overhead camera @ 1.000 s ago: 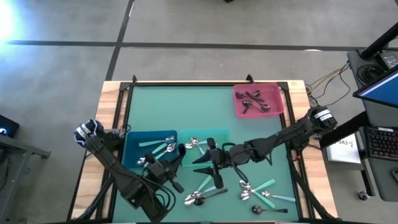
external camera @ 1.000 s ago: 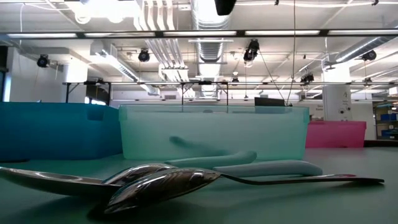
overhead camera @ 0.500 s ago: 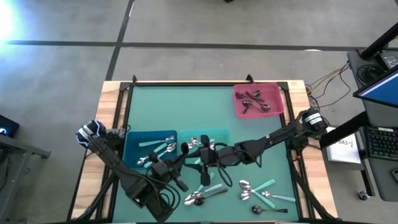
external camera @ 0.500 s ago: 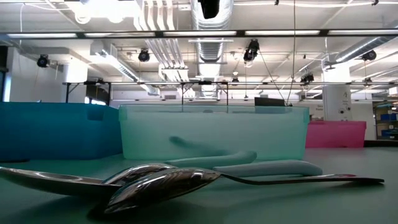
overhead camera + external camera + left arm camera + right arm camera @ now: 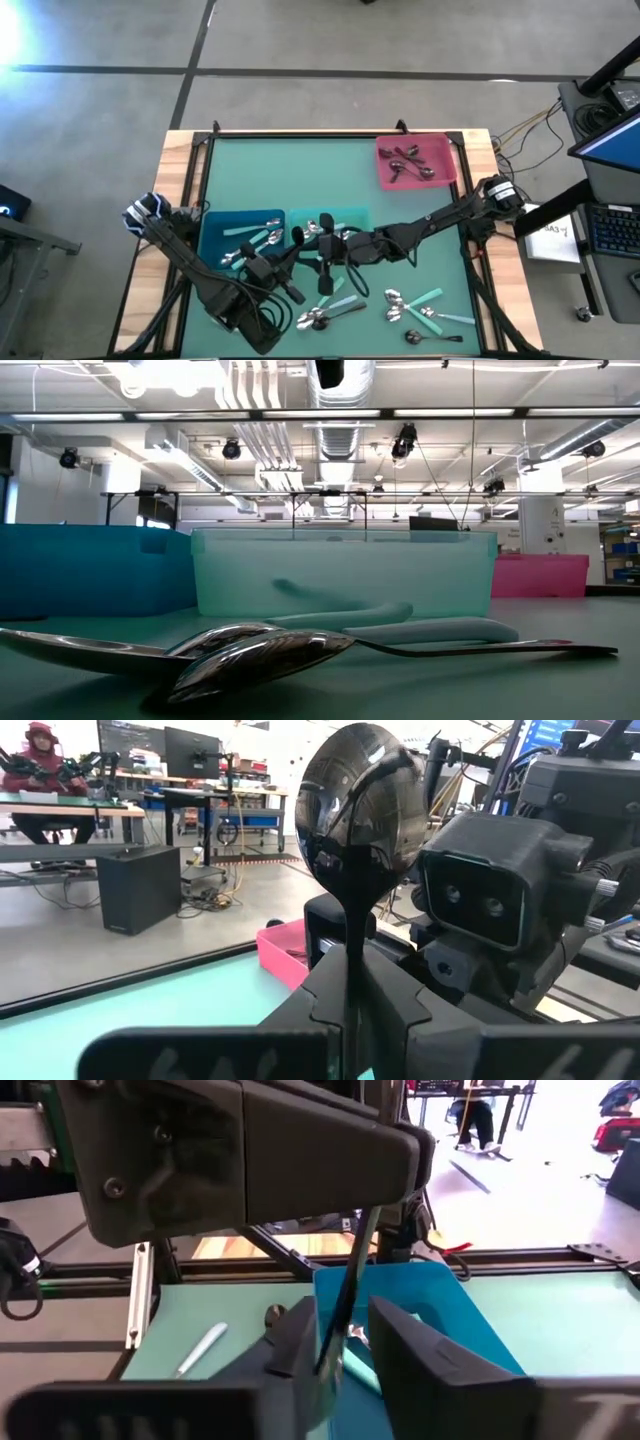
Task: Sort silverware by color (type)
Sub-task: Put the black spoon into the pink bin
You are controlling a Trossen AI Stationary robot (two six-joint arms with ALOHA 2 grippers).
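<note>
Glossy dark spoon [image 5: 352, 815] clamped upright in left claw [image 5: 350, 1010], right claw [image 5: 335, 1345] part-open around its thin handle

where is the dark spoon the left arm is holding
In the high view the dark spoon is near the table's middle, over the light teal bin, clamped in the left pincer with the right pincer closing around it.

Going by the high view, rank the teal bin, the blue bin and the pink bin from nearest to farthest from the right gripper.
Measured from the right gripper, which meets the left gripper at mid-table:
1. Teal bin: the gripper is right over it.
2. Blue bin: next to the teal bin, on the left arm's side.
3. Pink bin: at the table's far right corner.
</note>
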